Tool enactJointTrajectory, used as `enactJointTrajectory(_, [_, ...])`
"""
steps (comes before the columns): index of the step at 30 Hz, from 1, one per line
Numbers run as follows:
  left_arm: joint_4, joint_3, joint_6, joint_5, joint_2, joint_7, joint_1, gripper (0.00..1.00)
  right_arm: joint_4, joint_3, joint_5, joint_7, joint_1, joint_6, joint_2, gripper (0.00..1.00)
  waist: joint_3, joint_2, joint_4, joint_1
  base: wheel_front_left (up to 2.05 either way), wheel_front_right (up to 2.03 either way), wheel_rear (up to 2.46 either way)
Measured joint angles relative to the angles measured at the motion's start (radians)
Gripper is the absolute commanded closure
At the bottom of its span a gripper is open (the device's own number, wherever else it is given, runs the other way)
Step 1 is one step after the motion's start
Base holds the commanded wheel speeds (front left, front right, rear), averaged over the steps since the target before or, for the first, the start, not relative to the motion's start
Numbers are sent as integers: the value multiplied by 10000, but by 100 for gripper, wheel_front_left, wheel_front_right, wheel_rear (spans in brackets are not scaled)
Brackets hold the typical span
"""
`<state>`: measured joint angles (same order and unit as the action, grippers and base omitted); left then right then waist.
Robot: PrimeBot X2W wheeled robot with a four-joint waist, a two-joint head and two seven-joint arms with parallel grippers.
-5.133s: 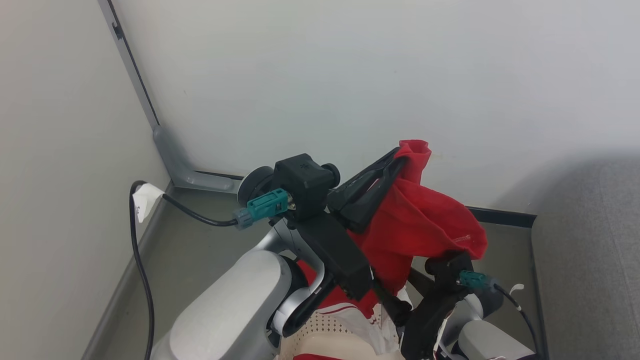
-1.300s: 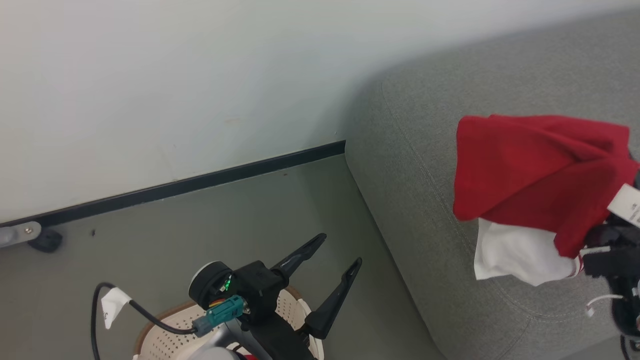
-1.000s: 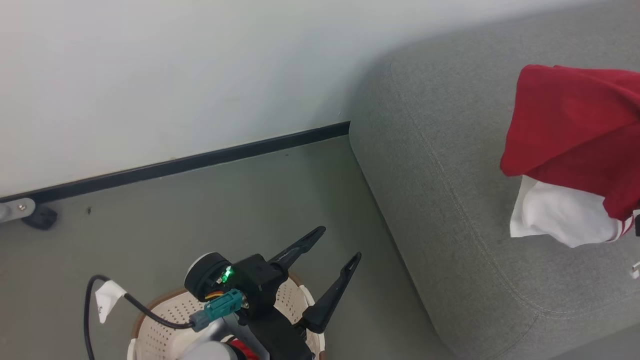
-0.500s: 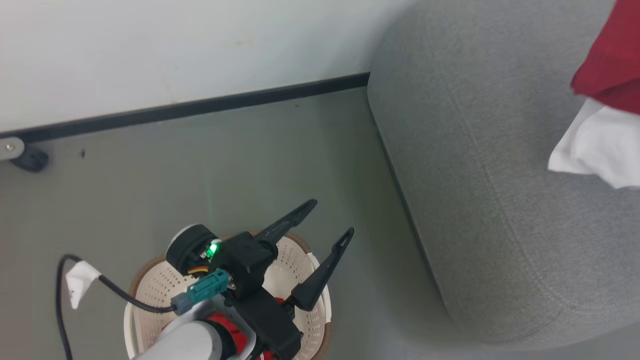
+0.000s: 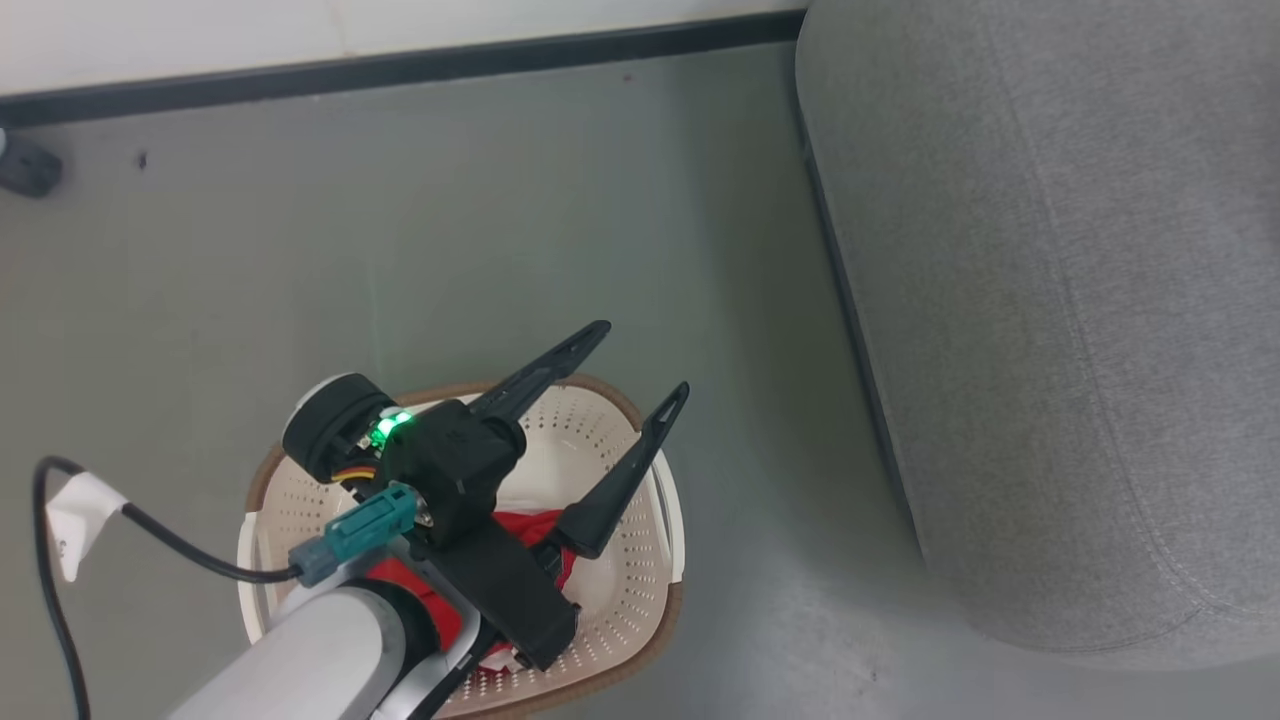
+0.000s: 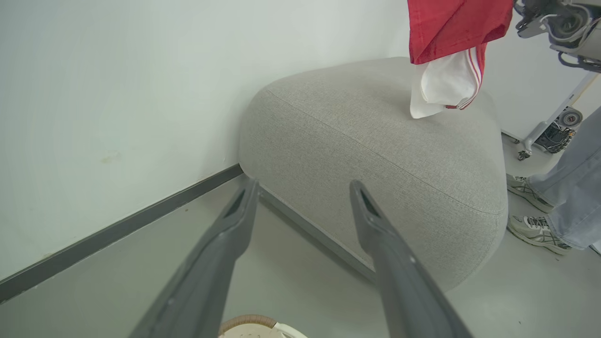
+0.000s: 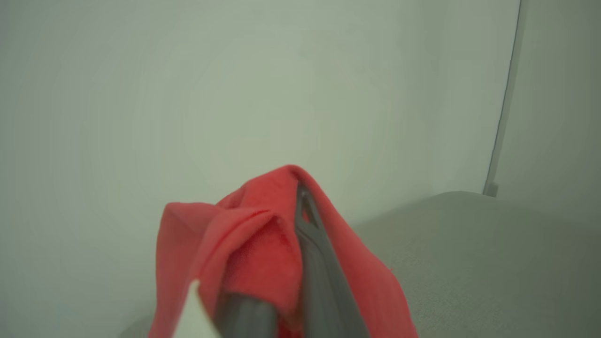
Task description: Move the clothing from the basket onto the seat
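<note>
The cream basket (image 5: 640, 585) stands on the floor left of the grey seat (image 5: 1050, 300). Some red clothing (image 5: 520, 528) lies inside it, partly hidden by my left arm. My left gripper (image 5: 640, 360) hovers open above the basket's far rim, nothing between its fingers. In the left wrist view my left gripper (image 6: 305, 184) points at the seat (image 6: 375, 141), and a red garment with a white panel (image 6: 450, 33) hangs over the seat's top. My right gripper (image 7: 303, 199) is shut on that red garment (image 7: 244, 253), which drapes over its fingers.
A pale wall with a dark baseboard (image 5: 400, 70) runs behind the basket and seat. A person's legs and sneakers (image 6: 535, 225) stand on the floor beyond the seat, beside a wheeled stand (image 6: 556, 131). A black cable with a white tag (image 5: 75, 515) trails from my left wrist.
The head camera has tipped down, so the basket has come further into the head view and the held red garment has left it at the upper right. My left gripper has opened.
</note>
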<state>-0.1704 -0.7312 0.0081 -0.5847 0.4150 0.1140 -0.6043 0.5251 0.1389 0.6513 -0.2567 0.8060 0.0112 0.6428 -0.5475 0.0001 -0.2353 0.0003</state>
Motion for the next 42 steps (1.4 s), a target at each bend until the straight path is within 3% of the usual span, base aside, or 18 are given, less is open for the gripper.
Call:
enactJointTrajectory(3, [4, 79, 0, 0, 61, 2, -70, 0, 219, -104, -198, 0, 107, -75, -52, 100, -263, 0, 56, -1, 0, 0, 0])
enactJointTrajectory(10, [117, 125, -8, 0, 102, 0, -82, 0, 1246, -903, -307, 0, 248, 215, -717, 100, -572, 0, 180, -1, 0, 0, 0])
enactJointTrajectory(24, [554, 211, -88, -19, 77, -115, -84, 0, 2681, -1860, -738, 546, 245, 520, -1035, 100, -395, 0, 213, -3, 0, 0, 0])
enactJointTrajectory(27, [658, 207, -96, -21, 42, -196, -83, 0, 3064, -1916, -723, 807, 240, 568, -1058, 84, -272, 0, 202, -3, 0, 0, 0])
enactJointTrajectory(31, [755, 209, -96, -46, -10, -293, -74, 0, 3405, -2025, -706, 1181, 238, 596, -1185, 51, -84, 0, 193, -3, 0, 0, 0])
enactJointTrajectory(33, [840, 209, -100, -54, -58, -368, -72, 0, 3565, -2067, -706, 1342, 236, 596, -1235, 6, 20, 0, 190, -3, 0, 0, 0])
enactJointTrajectory(34, [884, 211, -125, -71, -77, -382, -70, 0, 3630, -2111, -709, 1434, 228, 596, -1241, 0, 76, 0, 189, -3, 0, 0, 0])
enactJointTrajectory(42, [1302, 230, -173, -251, -228, -729, 28, 0, 3724, -2621, -1060, 1808, -209, 600, -1244, 0, 624, 0, 189, -3, 0, 0, 0])
